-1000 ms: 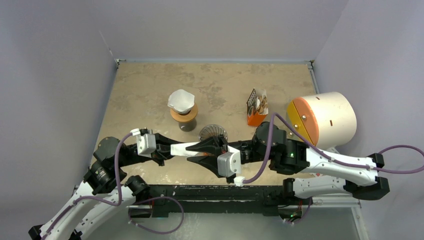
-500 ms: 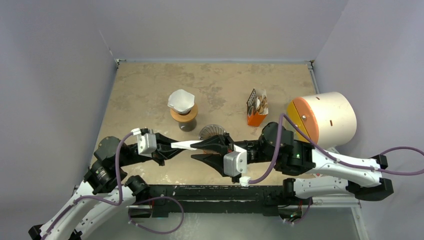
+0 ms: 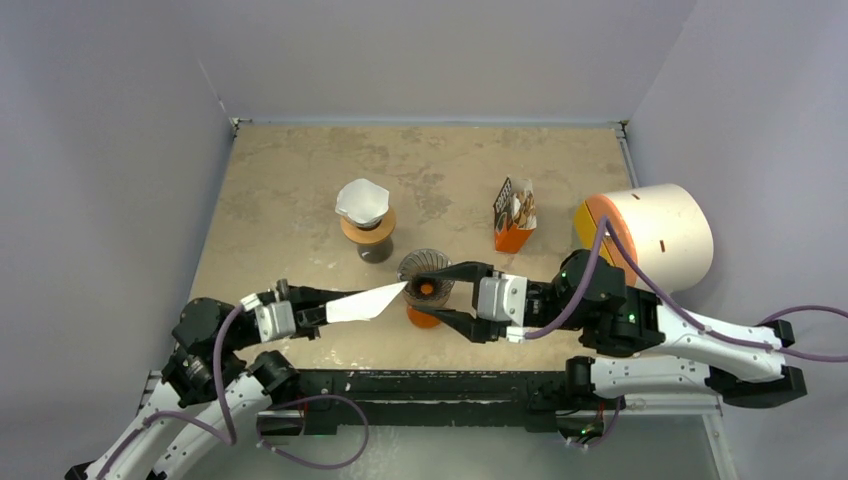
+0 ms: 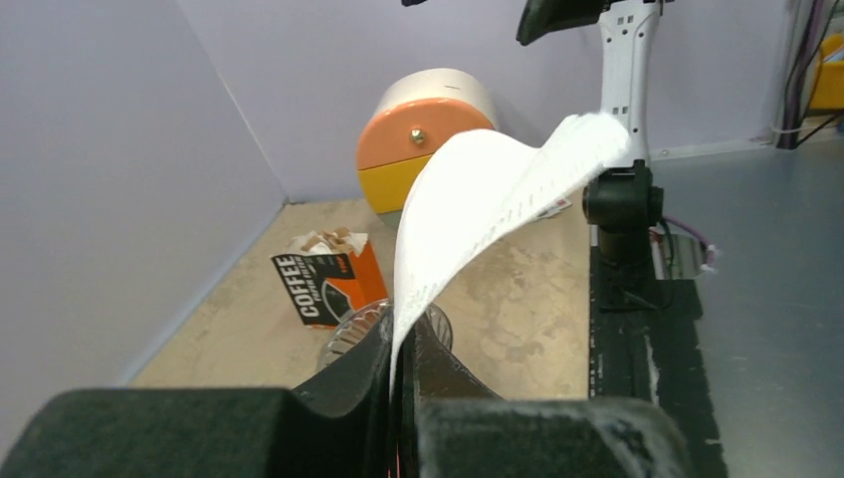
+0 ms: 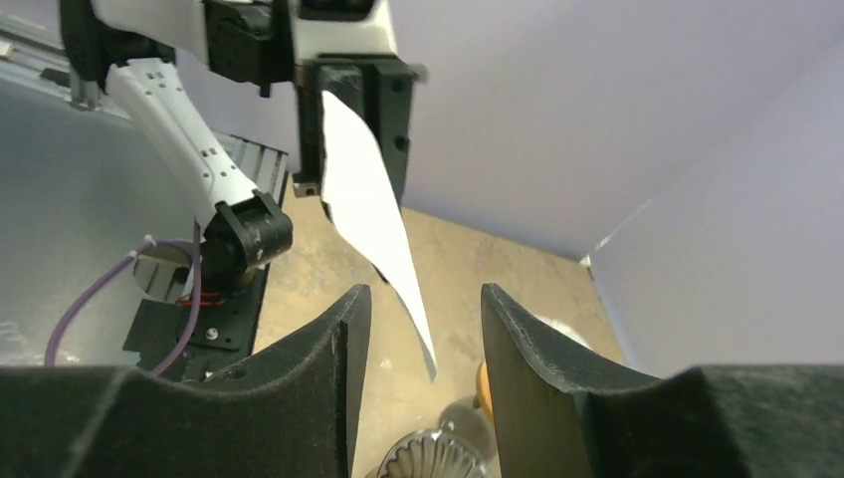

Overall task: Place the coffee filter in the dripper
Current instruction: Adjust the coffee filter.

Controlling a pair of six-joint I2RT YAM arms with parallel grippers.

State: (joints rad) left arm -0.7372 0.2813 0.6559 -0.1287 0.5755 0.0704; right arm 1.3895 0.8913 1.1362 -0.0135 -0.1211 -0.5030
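Note:
A white paper coffee filter (image 3: 365, 302), folded flat, is pinched at its left end by my left gripper (image 3: 322, 314), which is shut on it. In the left wrist view the filter (image 4: 478, 199) curls up and to the right out of the shut jaws. Its free tip reaches the left rim of the ribbed glass dripper (image 3: 424, 286) on an orange base. My right gripper (image 3: 440, 294) is open, its fingers high above the dripper. The right wrist view shows the filter (image 5: 370, 214) hanging between the spread fingers without touching them, with the dripper (image 5: 428, 460) below.
A second dripper with a filter in it (image 3: 363, 204) stands on a wooden stand behind. An orange coffee-filter box (image 3: 514, 216) and a white and orange cylinder (image 3: 645, 236) lie at the right. The table's black front edge (image 3: 420, 382) is close below both grippers.
My right gripper has drawn back to the right and spread its jaws wider. My left gripper has turned a little, keeping the filter. The dripper's orange base now shows.

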